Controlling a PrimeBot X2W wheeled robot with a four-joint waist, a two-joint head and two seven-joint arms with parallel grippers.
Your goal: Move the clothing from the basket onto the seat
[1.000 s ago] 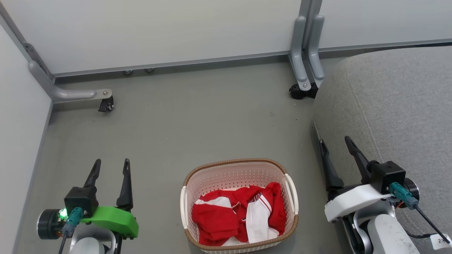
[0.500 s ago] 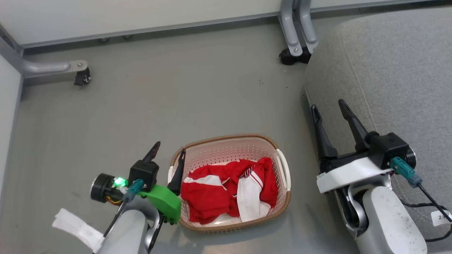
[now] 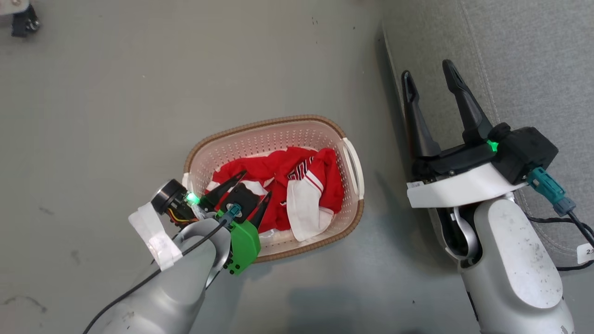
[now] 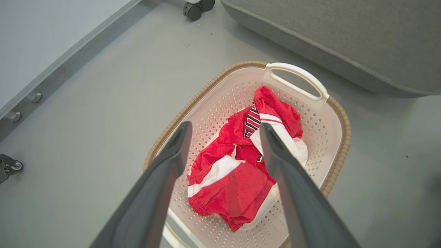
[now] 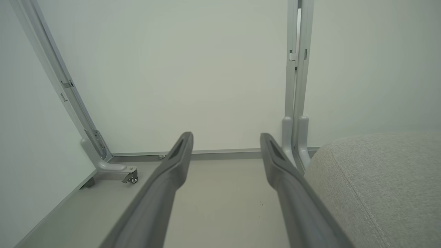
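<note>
The cream basket (image 3: pixel 274 121) with a brown rim stands on the grey floor and holds the red and white clothing (image 3: pixel 278 176) in a crumpled heap. My left gripper (image 3: pixel 256 184) hangs open over the basket's near left corner, fingers angled down above the clothing and apart from it. Through the left wrist camera, the left gripper (image 4: pixel 224 125) frames the clothing (image 4: pixel 234 179) inside the basket (image 4: pixel 339 113). My right gripper (image 3: pixel 427 69) is open and empty at the left edge of the grey seat (image 3: pixel 533 55). The right gripper (image 5: pixel 225 136) points at the wall, with the seat (image 5: pixel 386 186) to its right.
Pale partition walls on grey metal legs with castors (image 5: pixel 132 177) close off the far side. One castor (image 3: pixel 21 23) sits at the far left of the floor, another (image 4: pixel 193 8) near the seat's (image 4: pixel 344 34) far corner. Open floor lies left of the basket.
The head camera has tilted down, shifting the whole picture. My left arm has swung right, from beside the basket to over its near left corner. Both grippers stay open.
</note>
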